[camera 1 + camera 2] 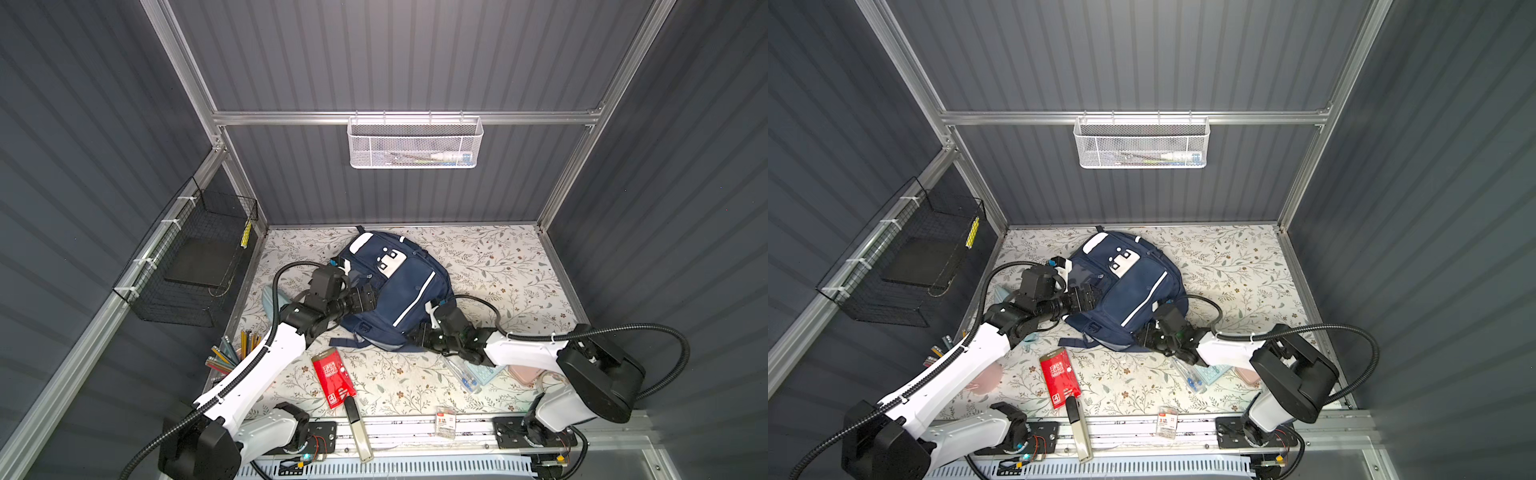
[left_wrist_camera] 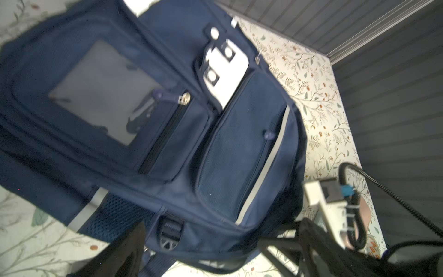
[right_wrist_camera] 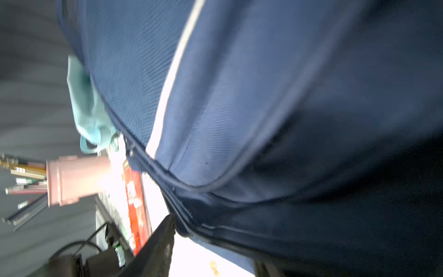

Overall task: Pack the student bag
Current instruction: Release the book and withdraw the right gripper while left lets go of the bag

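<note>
1. At the left gripper [image 1: 368,300]: jaws spread wide, clamped on nothing, set at the left flank of the student bag [image 1: 401,286], beside a zipped pocket [image 2: 167,134] with a clear window.
2. From the left wrist view: two dark fingers [image 2: 119,251] far apart, framing the bag's lower edge and a black buckle [image 2: 169,233].
3. At the right gripper [image 1: 415,337]: pushed against the bag's lower right edge. Cannot tell whether closed on fabric or merely touching, with one finger [image 3: 160,242] at the seam and its partner hidden.
4. For the student bag: lying front up toward the back middle of the floral table [image 1: 498,266], with a white stripe [image 1: 415,299] slanting down the front, a white patch [image 1: 390,259] with dark dots near the top and a strap [image 1: 347,343] trailing toward the near side.
5. Just left of the bag, partly under the left arm: a light-blue pouch [image 1: 270,297].
6. Nearer than the bag: a red packet [image 1: 332,376], then a long flat item [image 1: 357,428] with a black end, reaching over the front rail [image 1: 407,432].
7. Under the right arm: a clear pen pack [image 1: 463,374] and a pink case [image 1: 528,374].
8. At the near left corner: pencils [image 1: 226,353] in a pink cup [image 3: 76,179].
9. On the walls: a white mesh basket [image 1: 415,143] at the back and a black wire basket [image 1: 195,266] on the left.
</note>
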Tool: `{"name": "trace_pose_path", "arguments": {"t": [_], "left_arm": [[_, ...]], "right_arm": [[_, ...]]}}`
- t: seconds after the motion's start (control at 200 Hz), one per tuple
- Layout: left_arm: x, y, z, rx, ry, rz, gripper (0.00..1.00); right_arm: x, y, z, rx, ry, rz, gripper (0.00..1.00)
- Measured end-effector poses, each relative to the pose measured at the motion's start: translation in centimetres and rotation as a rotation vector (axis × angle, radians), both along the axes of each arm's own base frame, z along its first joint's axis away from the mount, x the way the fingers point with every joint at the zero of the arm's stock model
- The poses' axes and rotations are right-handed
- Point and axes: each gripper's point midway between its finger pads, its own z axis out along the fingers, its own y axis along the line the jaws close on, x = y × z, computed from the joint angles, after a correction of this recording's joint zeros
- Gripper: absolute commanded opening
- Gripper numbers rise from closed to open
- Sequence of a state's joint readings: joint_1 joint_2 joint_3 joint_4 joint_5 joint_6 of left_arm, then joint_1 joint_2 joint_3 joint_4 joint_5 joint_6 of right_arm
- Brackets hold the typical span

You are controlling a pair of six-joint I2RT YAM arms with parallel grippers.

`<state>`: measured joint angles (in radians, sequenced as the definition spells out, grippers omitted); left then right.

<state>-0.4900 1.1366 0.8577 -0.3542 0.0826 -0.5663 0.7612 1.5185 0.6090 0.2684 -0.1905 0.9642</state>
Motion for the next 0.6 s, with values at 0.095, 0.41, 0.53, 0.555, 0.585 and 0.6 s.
{"name": "trace_pose_path", "arguments": {"t": [0.095, 0.41, 0.53, 0.555, 0.585, 0.6], "left_arm": [[-0.8, 0.4, -2.5, 0.005, 0.052, 0.017, 1.0], [-2.4, 1.7, -8.6, -0.11, 0.153, 0.184, 0.96], [-2.7, 2.6, -10.2, -0.163, 0.171, 0.281, 0.88], [-2.6, 2.7, -10.3, -0.178, 0.171, 0.299, 0.87], [-2.5, 2.8, -10.5, -0.191, 0.172, 0.32, 0.85], [-2.4, 2.8, -10.5, -0.197, 0.171, 0.33, 0.85]], "right_arm": [[2.0, -2.2, 0.1, -0.015, -0.013, -0.059, 0.5], [4.4, -4.6, 2.9, -0.141, -0.096, -0.074, 0.59], [3.4, -5.0, 4.8, -0.197, -0.166, -0.066, 0.62], [3.0, -4.9, 5.1, -0.21, -0.181, -0.059, 0.62], [2.4, -4.7, 5.4, -0.224, -0.197, -0.047, 0.62], [2.1, -4.6, 5.6, -0.23, -0.204, -0.042, 0.62]]}}
